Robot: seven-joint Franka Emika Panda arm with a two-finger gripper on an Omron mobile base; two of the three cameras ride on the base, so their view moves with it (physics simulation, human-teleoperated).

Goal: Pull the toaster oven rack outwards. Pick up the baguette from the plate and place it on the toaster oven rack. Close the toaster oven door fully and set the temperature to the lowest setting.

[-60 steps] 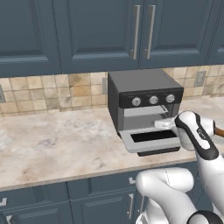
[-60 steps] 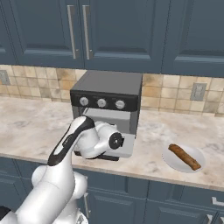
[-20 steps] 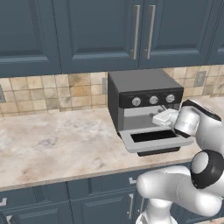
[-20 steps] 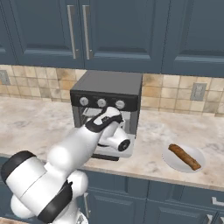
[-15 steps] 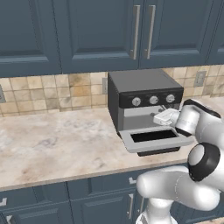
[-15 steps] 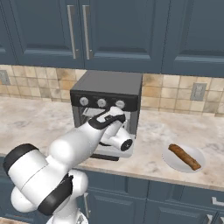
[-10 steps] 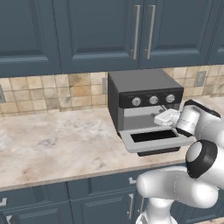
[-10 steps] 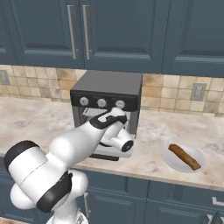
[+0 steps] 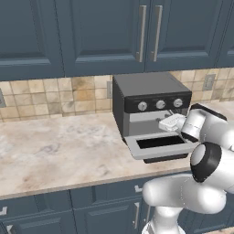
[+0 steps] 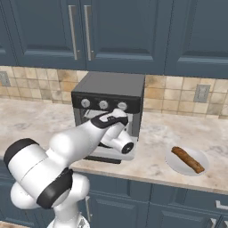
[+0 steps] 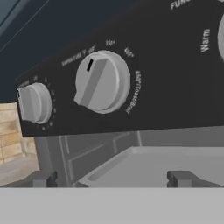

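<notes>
On the marble counter, against the tiled backsplash, stands the toaster oven (image 9: 151,98), a dark grey box with a black control strip carrying three silver knobs. Its toaster oven door (image 9: 157,145) hangs folded down in front, the dark window slot facing up, and stops short of the counter's edge. In the hand view a light grey flat shelf, the toaster oven rack (image 11: 175,159), sits below the control strip at the mouth of the oven; how far out it stands cannot be told.

The gripper (image 9: 170,122) hovers just in front of the oven's opening, above the lowered door and below the right-hand knobs. Its two fingertips (image 11: 43,178) rise well apart at the bottom of the hand view, spread wide with nothing between them. That view looks closely at the middle knob (image 11: 101,81), whose black pointer mark sits toward its upper left, with a smaller-looking knob (image 11: 34,103) beside it at the left.

To the right of the oven in the right base view, well apart from it, the plate (image 10: 174,164) rests on the counter with the baguette (image 10: 188,159) lying diagonally across it, untouched. Dark blue cabinets (image 10: 116,31) hang above the counter.
</notes>
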